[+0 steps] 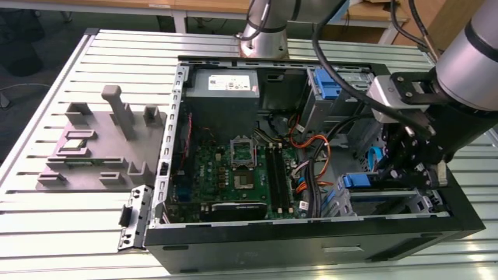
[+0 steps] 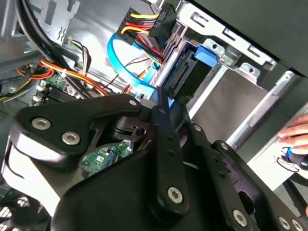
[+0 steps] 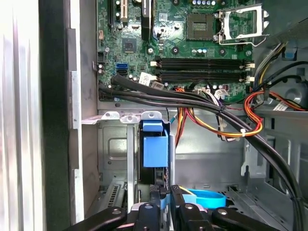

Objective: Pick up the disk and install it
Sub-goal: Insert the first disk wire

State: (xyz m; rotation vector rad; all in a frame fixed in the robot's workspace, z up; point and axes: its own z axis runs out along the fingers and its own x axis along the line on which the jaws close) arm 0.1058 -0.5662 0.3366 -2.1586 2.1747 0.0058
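The disk (image 3: 155,149) stands on edge in a slot of the metal drive cage (image 3: 113,154), at the front corner of the open computer case on the exterior view's right. Its blue carrier (image 1: 360,181) shows there, and its dark side with a blue tab (image 2: 190,77) shows in the second wrist view. My gripper (image 1: 400,175) reaches down into that corner. In both wrist views the black fingers (image 3: 154,192) of this same gripper are at the disk's near end. The label is hidden.
Beside the cage lies the green motherboard (image 1: 233,175), with thick black cables (image 3: 192,98) and orange wires (image 3: 216,127) crossing between. A blue flat cable (image 2: 120,53) loops by the fingers. The power supply (image 1: 225,84) and a blue bracket (image 1: 328,81) sit at the back. A hand (image 2: 296,132) is outside the case.
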